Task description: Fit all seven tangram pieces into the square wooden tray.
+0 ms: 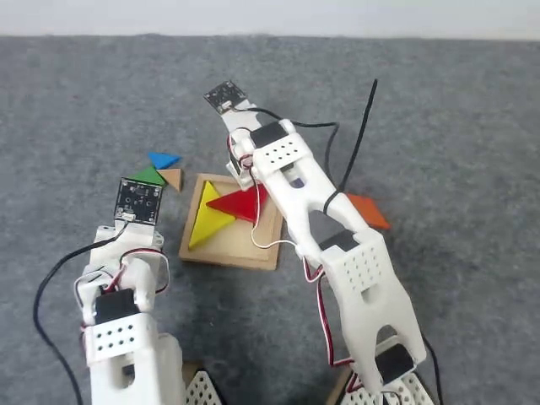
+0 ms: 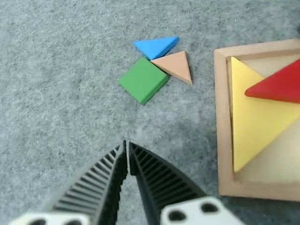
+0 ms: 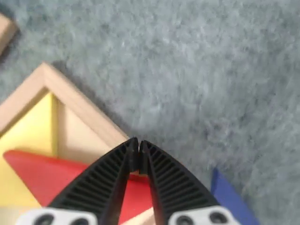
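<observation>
The square wooden tray (image 1: 268, 245) holds a yellow triangle (image 1: 207, 221) with a red triangle (image 1: 239, 203) lying across it, part of it under the right arm. My right gripper (image 3: 138, 142) is shut with nothing in it, its tips over the red triangle (image 3: 51, 173) close to the tray's far rim (image 3: 79, 105). The left gripper (image 2: 126, 145) is shut and empty over bare carpet beside the tray (image 2: 224, 122). Ahead of it lie a green square (image 2: 143, 79), a blue triangle (image 2: 157, 45) and a tan triangle (image 2: 176, 65).
An orange piece (image 1: 369, 209) lies on the carpet to the right of the tray, partly under the right arm. A dark blue piece (image 3: 232, 201) rests on the carpet just outside the tray. Grey carpet stretches around everything.
</observation>
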You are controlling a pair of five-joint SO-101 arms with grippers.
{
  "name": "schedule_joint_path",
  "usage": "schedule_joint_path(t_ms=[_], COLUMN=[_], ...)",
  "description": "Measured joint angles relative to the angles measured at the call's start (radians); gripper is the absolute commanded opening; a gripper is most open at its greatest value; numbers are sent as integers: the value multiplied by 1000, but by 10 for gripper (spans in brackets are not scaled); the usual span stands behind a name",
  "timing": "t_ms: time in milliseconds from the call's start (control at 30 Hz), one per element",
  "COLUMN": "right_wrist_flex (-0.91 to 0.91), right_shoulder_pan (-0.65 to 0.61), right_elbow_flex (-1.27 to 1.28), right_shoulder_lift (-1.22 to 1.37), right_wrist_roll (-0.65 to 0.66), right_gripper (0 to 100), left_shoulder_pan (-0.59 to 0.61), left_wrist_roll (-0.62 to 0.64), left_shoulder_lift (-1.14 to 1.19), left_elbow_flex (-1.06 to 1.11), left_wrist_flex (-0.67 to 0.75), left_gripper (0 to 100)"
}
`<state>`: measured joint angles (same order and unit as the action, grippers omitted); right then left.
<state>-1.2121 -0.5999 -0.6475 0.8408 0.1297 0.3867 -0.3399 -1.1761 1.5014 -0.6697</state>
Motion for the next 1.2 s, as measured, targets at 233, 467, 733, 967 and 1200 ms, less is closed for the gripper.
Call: schedule_joint_path(t_ms=[233, 467, 733, 967, 1200], right_wrist_flex=[-129, -276, -537, -470, -279], right_shoulder_pan=[0, 18, -9, -133, -158], right_elbow_flex=[-58, -58, -54, 35, 37], right_shoulder_lift=[-8, -129, -203, -207, -115], right_wrist_roll=[-2, -75, -75, -72, -72], right_gripper=[7, 8, 9, 9, 8], left_shoulder_pan=[0, 0, 2, 37, 35], left_wrist_roll=[0, 0, 0, 0, 0], left_shoulder_lift=[0, 0, 0, 0, 0], left_elbow_flex=[0, 0, 0, 0, 0], left_wrist_flex=[0, 0, 0, 0, 0], left_gripper=[13, 13, 13, 13, 13])
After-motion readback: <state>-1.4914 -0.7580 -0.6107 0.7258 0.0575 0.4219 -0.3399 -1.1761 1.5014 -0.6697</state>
